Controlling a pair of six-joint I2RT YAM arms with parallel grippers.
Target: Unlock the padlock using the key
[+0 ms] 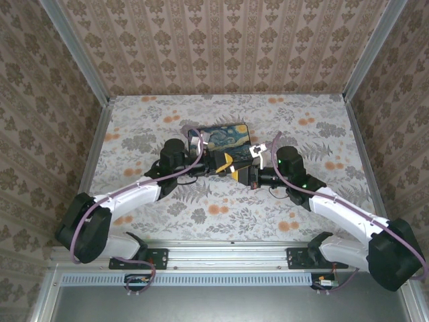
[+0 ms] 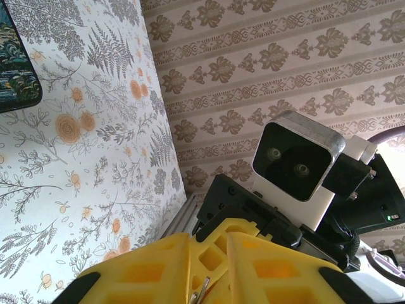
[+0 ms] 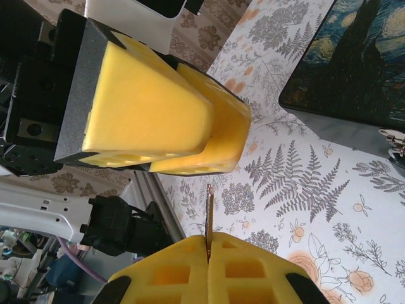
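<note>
The key [image 3: 209,215], a thin dark metal sliver, stands edge-on out of my right gripper [image 3: 209,244], whose yellow fingers are shut on it. Its tip ends just short of my left gripper [image 3: 224,126], without touching it. Both grippers meet above the cloth in front of the box, left gripper [image 1: 226,163] against right gripper [image 1: 237,172]. The left gripper [image 2: 207,240] stands slightly open, and a small silvery sliver [image 2: 204,288] shows low in its gap; I cannot tell what it is. A tiny silvery piece [image 3: 393,140] on the box's grey side looks like the padlock.
The black box with the starry-night lid [image 1: 228,137] lies just behind the grippers on the flowered cloth [image 1: 201,215]. Patterned walls close in the back and both sides. The right wrist's camera housing [image 2: 297,161] faces the left gripper closely.
</note>
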